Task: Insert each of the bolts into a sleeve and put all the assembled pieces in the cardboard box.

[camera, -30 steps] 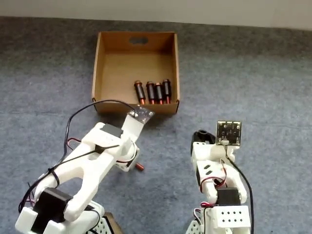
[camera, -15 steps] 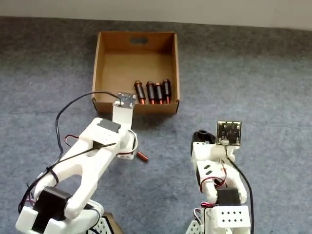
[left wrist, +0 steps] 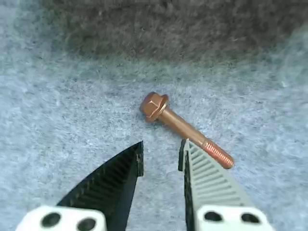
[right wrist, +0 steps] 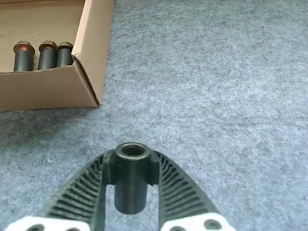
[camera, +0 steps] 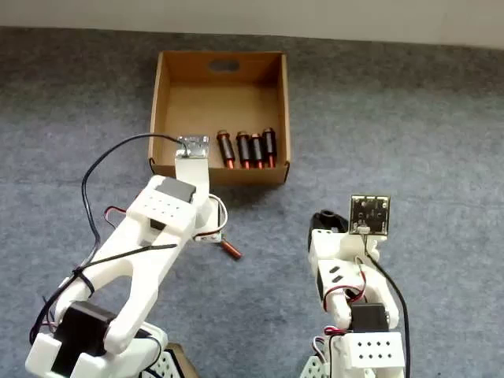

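My left gripper (left wrist: 162,145) hangs low over the grey carpet (camera: 409,118), its jaws spread with a clear gap and nothing between them. Just past the tips lies the one loose bolt (left wrist: 185,129), copper-coloured and flat on the carpet. Its hex head points away from me and its threaded end lies close by my pale finger (left wrist: 202,173); I cannot tell whether the two touch. From above, the bolt sits at an angle beside my left arm (camera: 150,244), a little in front of the cardboard box (camera: 160,102).

The box stands open on the carpet. Four assembled pieces (camera: 248,148) lie side by side along its near wall, toward the right corner, their copper heads pointing to the far side.

To the right, apart from the box, my right gripper (right wrist: 131,161) is pinching a dark sleeve (right wrist: 131,185). The sleeve stands upright between the ribbed jaws, its open bore facing up, above bare carpet.
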You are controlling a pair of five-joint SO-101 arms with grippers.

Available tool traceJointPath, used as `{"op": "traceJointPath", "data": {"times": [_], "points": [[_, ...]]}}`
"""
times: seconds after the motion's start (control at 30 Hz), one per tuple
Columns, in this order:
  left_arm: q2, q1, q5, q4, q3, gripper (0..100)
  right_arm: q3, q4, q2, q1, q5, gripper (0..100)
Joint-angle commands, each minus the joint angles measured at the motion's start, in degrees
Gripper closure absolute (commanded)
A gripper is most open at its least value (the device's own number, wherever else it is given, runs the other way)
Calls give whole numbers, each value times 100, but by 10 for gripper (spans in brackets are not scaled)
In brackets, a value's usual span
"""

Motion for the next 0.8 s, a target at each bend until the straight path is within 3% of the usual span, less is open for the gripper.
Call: {"op": "traceJointPath", "data": {"times": [0.0,0.23,0.53,0.77], "points": [[-136,-31,53,26,-224,856,-57,-101,-66,57,-18,993],[-127,330,62,-53,-207,856,-48,-101,-66,57,-18,993],[-127,277,97,-448,-207,855,-48,-101,-66,57,-18,993],[-127,268,1099,-448,-13,742,-48,-101,-66,57,-18,993]]}}
